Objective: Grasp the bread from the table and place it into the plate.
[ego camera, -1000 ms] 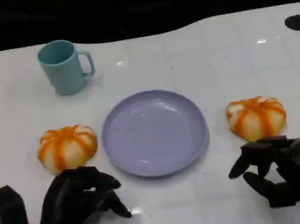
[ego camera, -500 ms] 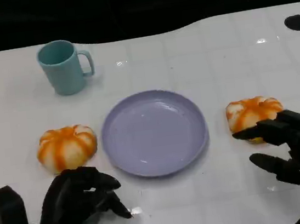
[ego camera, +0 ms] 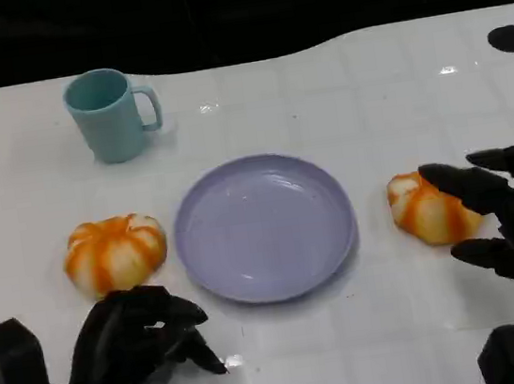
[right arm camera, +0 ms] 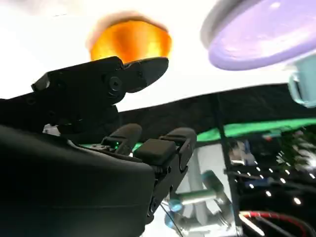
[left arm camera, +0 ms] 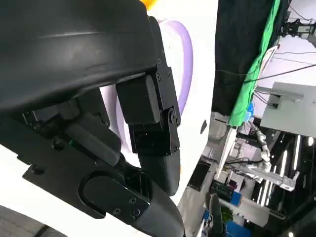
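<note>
Our right hand (ego camera: 507,216) hangs spread over the orange-and-white striped round bread bun (ego camera: 427,207), which sits on the white table (ego camera: 367,92) just right of the shallow lilac plastic plate (ego camera: 263,226); nothing is gripped yet. We should lower the fingers around the bun's sides, then close gently so it does not squash. Bare tabletop lies between bun and plate rim, an easy path. Our left hand (ego camera: 135,345) rests with fingers curled, empty, near a second identical bun (ego camera: 114,252).
</note>
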Available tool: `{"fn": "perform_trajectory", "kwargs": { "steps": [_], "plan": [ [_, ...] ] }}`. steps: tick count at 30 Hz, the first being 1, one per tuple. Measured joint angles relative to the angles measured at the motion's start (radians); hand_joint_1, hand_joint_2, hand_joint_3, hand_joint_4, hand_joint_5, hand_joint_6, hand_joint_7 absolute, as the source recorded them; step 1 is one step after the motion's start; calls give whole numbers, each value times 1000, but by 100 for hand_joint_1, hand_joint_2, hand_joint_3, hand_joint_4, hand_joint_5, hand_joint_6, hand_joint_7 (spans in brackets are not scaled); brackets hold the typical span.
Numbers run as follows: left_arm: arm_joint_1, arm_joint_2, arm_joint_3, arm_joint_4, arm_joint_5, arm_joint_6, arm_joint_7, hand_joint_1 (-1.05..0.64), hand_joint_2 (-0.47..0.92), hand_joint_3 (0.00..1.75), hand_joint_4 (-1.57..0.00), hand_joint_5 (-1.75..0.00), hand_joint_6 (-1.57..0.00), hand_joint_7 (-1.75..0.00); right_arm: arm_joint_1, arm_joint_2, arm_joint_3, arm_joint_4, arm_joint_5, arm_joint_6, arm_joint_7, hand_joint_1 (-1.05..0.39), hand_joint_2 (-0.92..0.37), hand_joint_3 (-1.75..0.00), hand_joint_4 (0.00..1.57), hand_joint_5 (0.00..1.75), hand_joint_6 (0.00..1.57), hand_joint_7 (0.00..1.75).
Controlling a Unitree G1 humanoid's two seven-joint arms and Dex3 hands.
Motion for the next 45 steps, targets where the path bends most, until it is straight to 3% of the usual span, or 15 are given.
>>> {"fn": "perform_trajectory", "kwargs": {
  "steps": [8, 15, 21, 37, 39, 41, 44, 45],
  "plan": [
    [0, -1, -1, 0, 0, 0, 0, -105, 71, 0, -157, -57, -157, -19, -26, -6, 28, -12, -19, 105, 91, -52, -86, 0, 0, 43, 28, 0],
    [1, -3, -1, -1, 0, 3, 0, -105, 72, 0, -157, -57, -157, -19, -103, -6, 84, 58, -28, 147, 142, -54, -84, 0, 0, 40, 25, 0],
    [1, -7, -2, -3, 0, 4, 0, -105, 72, 0, -157, -58, -157, -19, -197, 4, 143, 190, -34, 166, 160, -51, -83, 0, 1, 37, 24, 1],
    [2, -9, -1, -9, -1, 8, 0, -105, 71, 0, -157, -57, -157, -18, -431, 107, 263, 612, -21, 194, 149, -46, -82, 0, 7, 35, 25, 1],
    [3, -9, -1, -12, -1, 9, 0, -105, 72, 0, -157, -57, -157, -18, -459, 119, 268, 651, -15, 193, 144, -41, -84, 0, 22, 25, 31, 1],
    [3, -10, -2, -18, -1, 9, 0, -105, 72, 0, -157, -57, -157, -18, -480, 127, 270, 689, -3, 191, 135, -31, -88, 0, 53, 24, 49, 4],
    [4, -10, -2, -26, 0, 9, 0, -105, 72, 0, -157, -57, -157, -18, -495, 140, 268, 738, 22, 162, 91, -22, -90, -1, 93, 34, 77, 11],
    [4, -11, -2, -27, 0, 9, 0, -105, 72, 0, -157, -58, -157, -19, -497, 142, 263, 753, 36, 145, 69, -21, -91, -1, 95, 49, 86, 11]
  ]
}}
